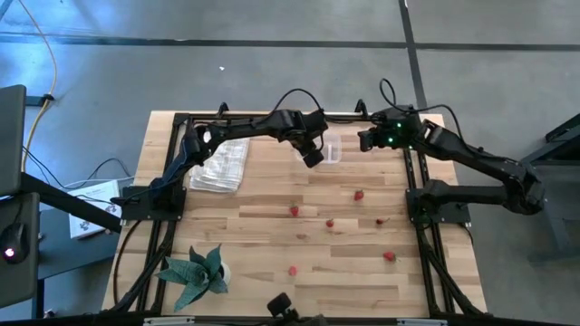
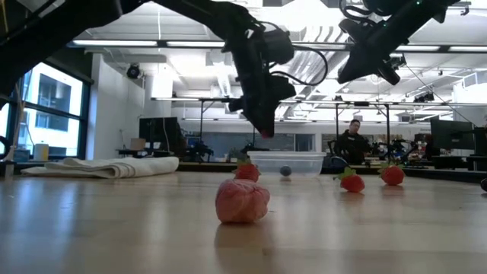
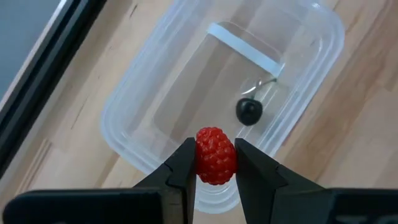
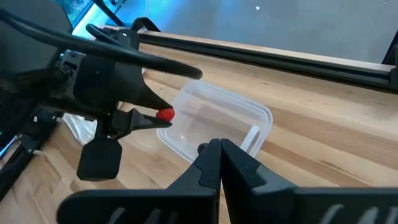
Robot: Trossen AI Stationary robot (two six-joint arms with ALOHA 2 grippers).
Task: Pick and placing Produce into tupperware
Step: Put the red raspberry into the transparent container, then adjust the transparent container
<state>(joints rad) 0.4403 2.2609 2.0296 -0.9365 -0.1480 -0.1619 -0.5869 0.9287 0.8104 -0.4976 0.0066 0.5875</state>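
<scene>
The tupperware (image 3: 186,93) is a clear rectangular tub on the wood near the table's far edge (image 1: 332,149), with one dark round berry (image 3: 249,112) inside. My left gripper (image 3: 216,163) hovers above the tub's near-left rim (image 4: 163,116), shut on a red raspberry (image 3: 216,155). My right gripper (image 4: 221,149) (image 1: 367,140) is shut and empty, raised just right of the tub. Several red pieces lie loose on the table (image 1: 359,194) (image 1: 294,211) (image 1: 389,256); one raspberry (image 2: 242,202) sits nearest the low camera. My left gripper pinches the raspberry (image 3: 216,155) by its two sides between the ends of its fingers (image 3: 184,165). The fingers point slantingly down from the table's left side. The berry is lifted clear, above the tupperware's rim (image 2: 265,132).
A white folded cloth (image 1: 222,165) lies left of the tub. A green leafy plant (image 1: 195,272) stands at the near left corner. Black frame rails (image 1: 417,172) border the table. The loose produce is spread over the middle and right of the wood (image 1: 329,223).
</scene>
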